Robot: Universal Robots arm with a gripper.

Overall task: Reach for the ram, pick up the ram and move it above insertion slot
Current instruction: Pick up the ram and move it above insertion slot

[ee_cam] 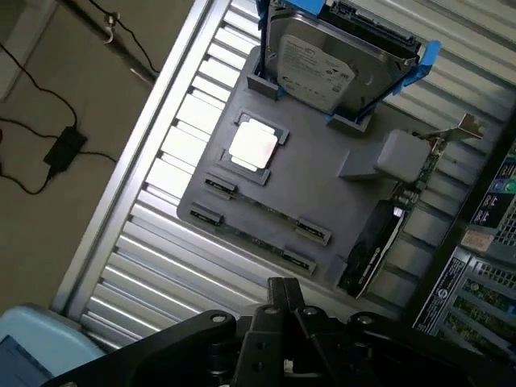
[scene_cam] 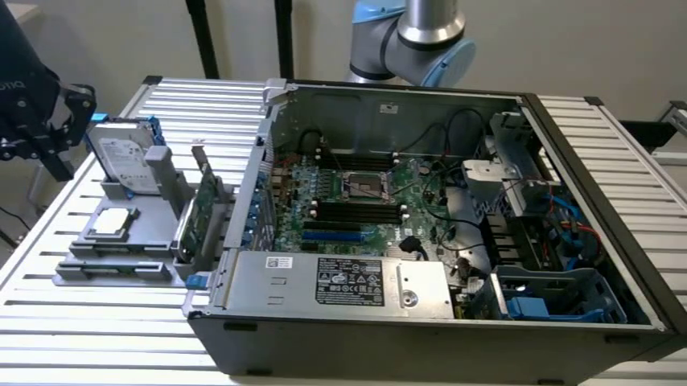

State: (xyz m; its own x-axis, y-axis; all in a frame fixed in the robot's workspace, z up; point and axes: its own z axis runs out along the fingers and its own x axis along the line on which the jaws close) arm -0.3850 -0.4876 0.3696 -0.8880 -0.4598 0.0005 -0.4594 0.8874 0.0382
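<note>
Two thin green ram sticks lie on edge between black clips in the front of a grey holder, seen in the exterior view as green strips at the holder's near end. My gripper is shut with nothing in it, hanging above and short of the ram. In the exterior view the black gripper hovers at the far left, beyond the holder's hard-drive end. The long black memory slots sit on the motherboard inside the open computer case.
The holder also carries an upright hard drive, a square processor chip and a taller green card with a metal bracket. The slatted metal table surrounds the case. Cables and a black adapter lie on the floor.
</note>
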